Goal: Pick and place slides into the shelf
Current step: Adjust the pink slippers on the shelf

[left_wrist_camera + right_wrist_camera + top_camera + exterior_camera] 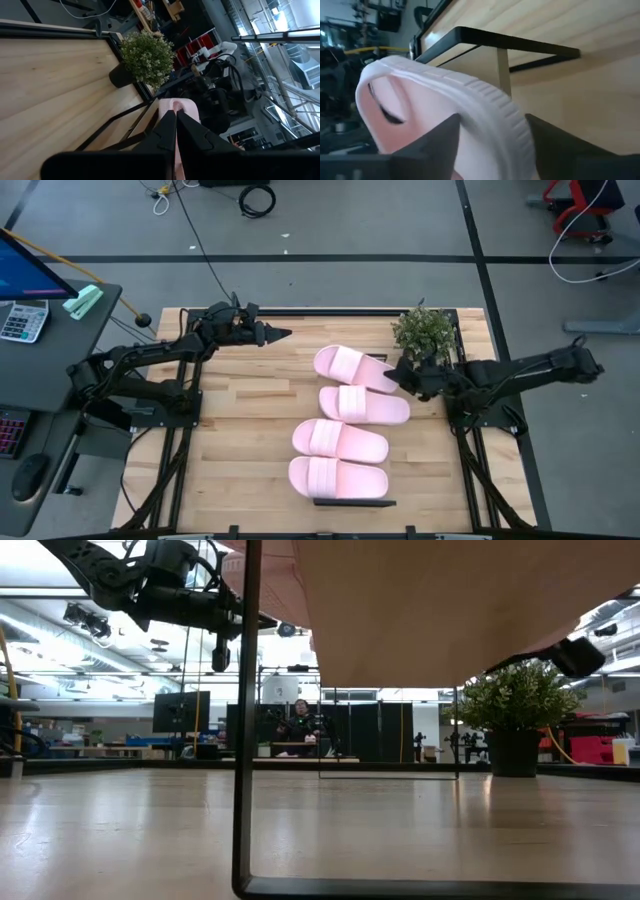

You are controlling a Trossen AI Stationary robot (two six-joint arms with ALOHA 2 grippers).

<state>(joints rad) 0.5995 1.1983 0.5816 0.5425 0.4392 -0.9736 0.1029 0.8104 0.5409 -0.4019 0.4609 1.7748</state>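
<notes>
Four pale pink foam slide sandals (340, 430) lie in a row on the long low shelf with its pale wood panel and thin black metal frame (354, 502), which stands on the plank-patterned wooden counter (240, 430); from above the sandals cover nearly all of the shelf, leaving only bits of frame visible at the near and far ends. The right gripper (395, 373) sits at the farthest slide (445, 110), its jaws spread wide on either side of the ribbed sole edge; whether they press on it cannot be told. The left gripper (283, 334) hangs apart over the counter's far left, jaws clenched on nothing. A small potted green plant (425, 332) stands behind the right gripper. In the low view, the shelf's underside blocks only the upper part of the scene.
</notes>
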